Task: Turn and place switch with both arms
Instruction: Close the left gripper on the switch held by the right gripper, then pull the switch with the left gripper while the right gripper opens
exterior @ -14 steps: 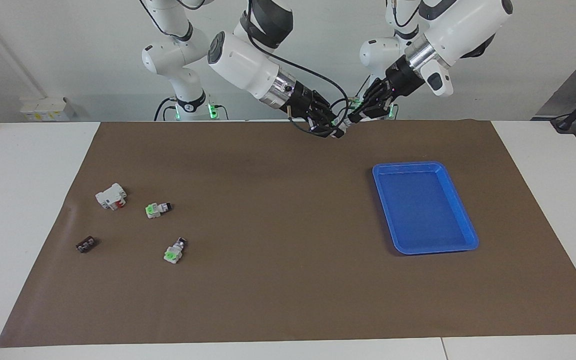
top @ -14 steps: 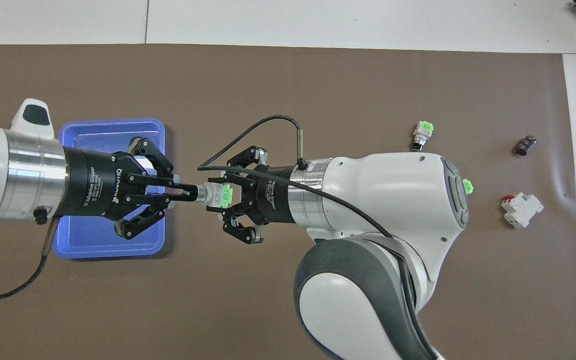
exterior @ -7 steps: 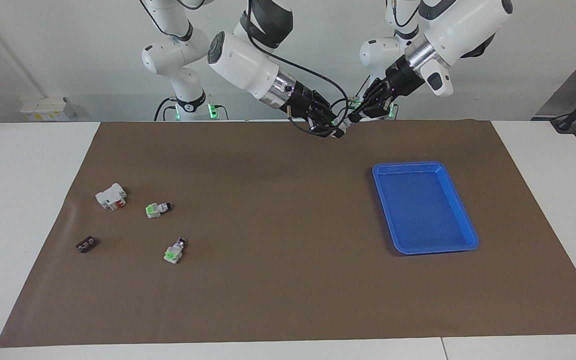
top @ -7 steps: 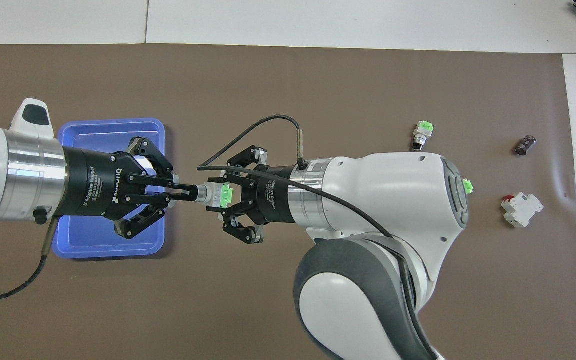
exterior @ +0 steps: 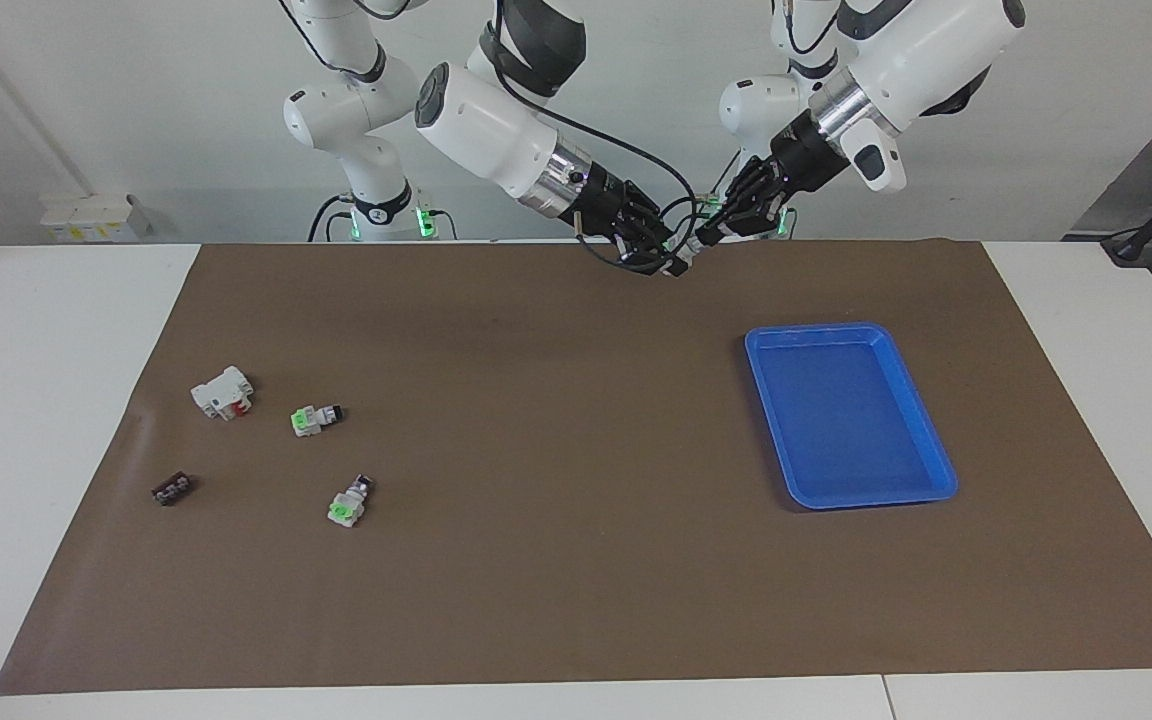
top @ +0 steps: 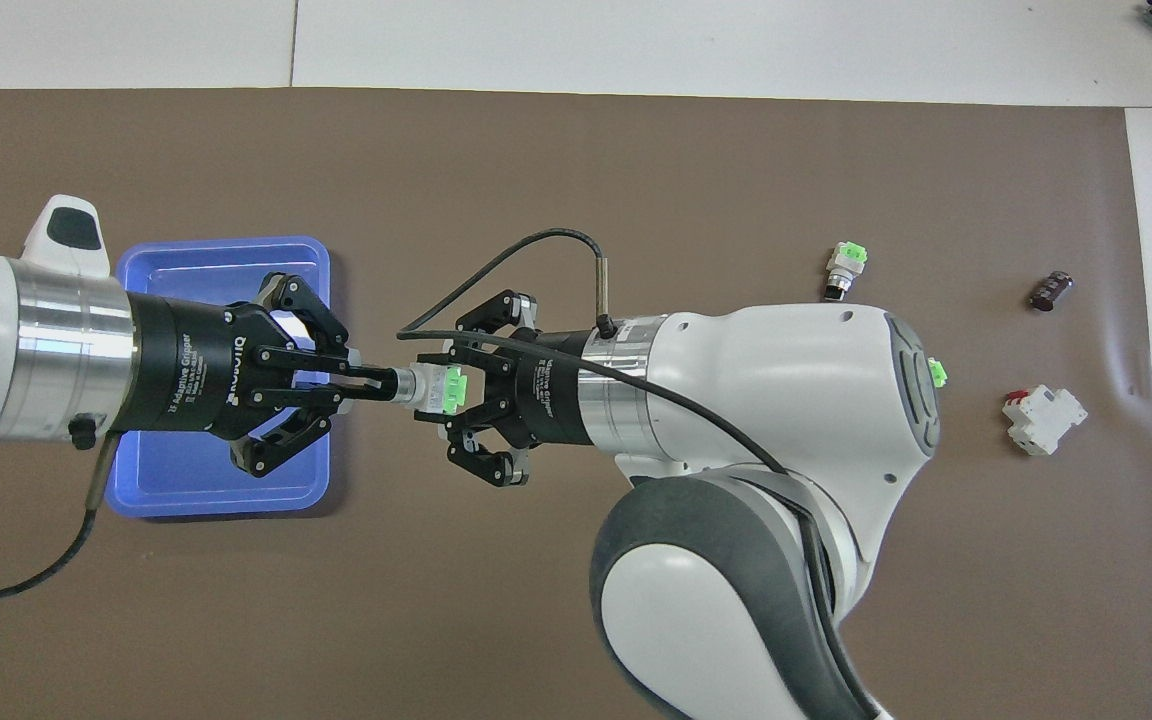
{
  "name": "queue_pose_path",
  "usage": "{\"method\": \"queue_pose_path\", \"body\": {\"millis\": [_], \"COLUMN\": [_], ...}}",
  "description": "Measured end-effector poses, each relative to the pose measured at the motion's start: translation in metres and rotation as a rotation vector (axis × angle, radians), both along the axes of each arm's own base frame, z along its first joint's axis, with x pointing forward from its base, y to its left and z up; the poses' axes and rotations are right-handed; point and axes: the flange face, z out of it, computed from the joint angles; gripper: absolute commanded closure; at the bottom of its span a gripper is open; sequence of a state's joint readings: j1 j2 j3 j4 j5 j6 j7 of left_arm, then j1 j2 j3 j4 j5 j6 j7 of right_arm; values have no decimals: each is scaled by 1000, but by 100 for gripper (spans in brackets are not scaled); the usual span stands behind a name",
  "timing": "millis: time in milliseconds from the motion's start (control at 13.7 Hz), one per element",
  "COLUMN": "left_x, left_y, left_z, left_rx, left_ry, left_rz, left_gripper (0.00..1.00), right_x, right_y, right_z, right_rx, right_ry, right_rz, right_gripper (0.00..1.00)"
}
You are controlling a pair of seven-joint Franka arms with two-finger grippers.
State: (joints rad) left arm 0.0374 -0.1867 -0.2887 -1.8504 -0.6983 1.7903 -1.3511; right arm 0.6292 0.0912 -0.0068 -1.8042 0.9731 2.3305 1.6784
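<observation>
One switch, white with a green face, is held in the air between both grippers. My left gripper is shut on its black knob end. My right gripper is shut on its white and green body. In the facing view the two grippers meet, the left and the right, over the mat's edge nearest the robots, with the switch between them. Two more switches lie on the mat toward the right arm's end. One of them also shows in the overhead view.
A blue tray stands on the brown mat toward the left arm's end. A larger white block with a red part and a small flat black piece lie near the two loose switches.
Both grippers stay shut on the switch. The left arm's wrist has stayed in place; nothing on the mat has moved.
</observation>
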Motion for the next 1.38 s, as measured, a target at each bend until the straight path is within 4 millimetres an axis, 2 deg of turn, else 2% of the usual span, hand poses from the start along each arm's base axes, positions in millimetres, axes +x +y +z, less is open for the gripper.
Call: {"method": "queue_pose_path", "body": {"millis": [219,1093,1384], "left_x": [0,-7,-9], "left_y": [0,11,16], "left_z": [0,-4,-5], "left_rx": [0,-30,-57], "left_ry": [-72,-508,-705], "left_rz": [-96,-790,-1059], "left_gripper": [100,100,100], "right_x": [0,-13,-16], "right_y": [0,14,17], "right_z": [0,-5,-5], "right_rx": [0,-6,-6], "right_ry": [1,22,23], "right_rz": [1,43,51], "right_gripper": [100,100,100]}}
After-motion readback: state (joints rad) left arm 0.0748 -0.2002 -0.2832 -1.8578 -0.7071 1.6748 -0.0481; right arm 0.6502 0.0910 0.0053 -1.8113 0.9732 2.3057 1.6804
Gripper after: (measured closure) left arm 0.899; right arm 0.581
